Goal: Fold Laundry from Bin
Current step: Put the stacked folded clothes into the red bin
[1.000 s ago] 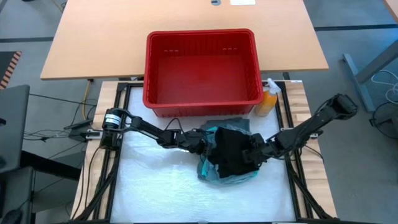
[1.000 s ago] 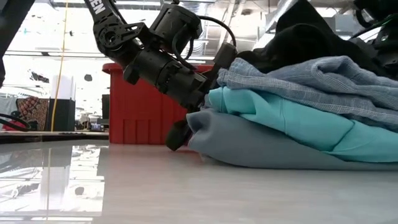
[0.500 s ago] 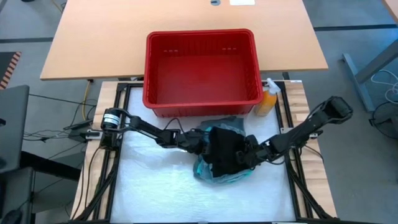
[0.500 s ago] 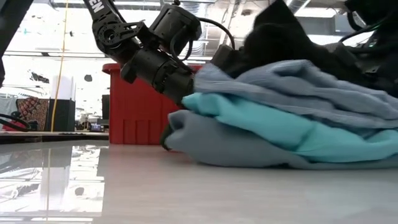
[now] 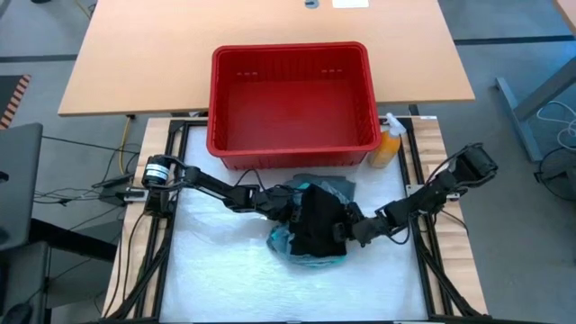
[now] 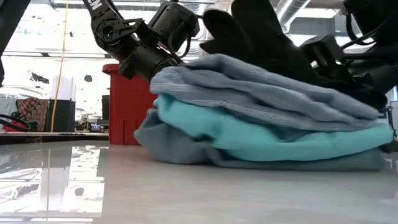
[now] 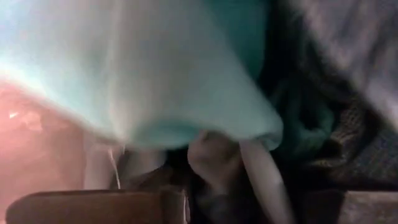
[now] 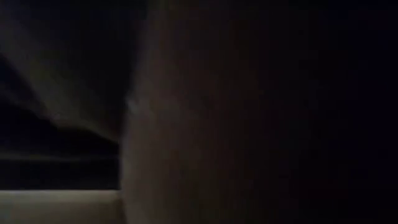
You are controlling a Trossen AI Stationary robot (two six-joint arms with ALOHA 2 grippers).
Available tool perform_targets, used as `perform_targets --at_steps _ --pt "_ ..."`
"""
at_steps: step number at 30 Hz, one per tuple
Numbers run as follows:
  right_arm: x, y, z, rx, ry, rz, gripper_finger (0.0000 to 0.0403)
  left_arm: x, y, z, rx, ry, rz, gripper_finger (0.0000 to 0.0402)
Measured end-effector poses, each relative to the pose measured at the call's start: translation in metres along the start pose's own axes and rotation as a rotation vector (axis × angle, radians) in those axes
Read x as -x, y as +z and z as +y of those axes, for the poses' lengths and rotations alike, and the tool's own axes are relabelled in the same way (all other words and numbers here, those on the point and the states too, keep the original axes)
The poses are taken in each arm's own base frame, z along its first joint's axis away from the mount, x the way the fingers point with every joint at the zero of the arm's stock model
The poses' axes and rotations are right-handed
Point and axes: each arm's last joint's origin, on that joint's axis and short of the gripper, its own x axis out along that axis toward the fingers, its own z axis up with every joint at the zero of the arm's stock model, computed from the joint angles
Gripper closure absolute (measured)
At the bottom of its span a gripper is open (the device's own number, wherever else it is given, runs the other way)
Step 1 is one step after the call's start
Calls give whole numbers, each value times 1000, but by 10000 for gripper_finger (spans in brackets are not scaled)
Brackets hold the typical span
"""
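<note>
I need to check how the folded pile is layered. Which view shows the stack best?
The low view: the stack shows side-on, black on top, then blue-grey, teal, and grey-green at the bottom. The high view shows mostly the black top piece with teal edges. The left wrist view shows blurred teal cloth close up; the right wrist view is dark.

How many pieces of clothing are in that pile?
4 visible: grey-green garment at the bottom, teal garment above it, blue-grey striped cloth next, black garment on top. More may be hidden.
</note>
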Motion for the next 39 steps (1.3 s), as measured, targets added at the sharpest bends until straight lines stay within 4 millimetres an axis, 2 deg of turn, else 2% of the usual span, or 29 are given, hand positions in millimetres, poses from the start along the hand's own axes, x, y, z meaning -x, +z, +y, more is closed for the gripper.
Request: perform_targets --at_steps 2,4,13,21,26,39 --pt "-7 -4 1 36 44 -4 259 0 0 0 -1 -5 13 324" --pt "-12 -5 1 90 60 -24 277 0 0 -1 -3 -15 16 325" --pt "9 9 9 199 33 -44 284 6 3 -15 -24 -113 1 326" --pt "32 25 16 191 42 -112 293 27 12 -36 -53 -163 -26 327" --pt "34 34 20 192 53 -128 294 30 14 -38 -52 -168 -26 327" --pt "43 53 63 323 -63 -12 294 31 18 -38 -55 -182 42 328"
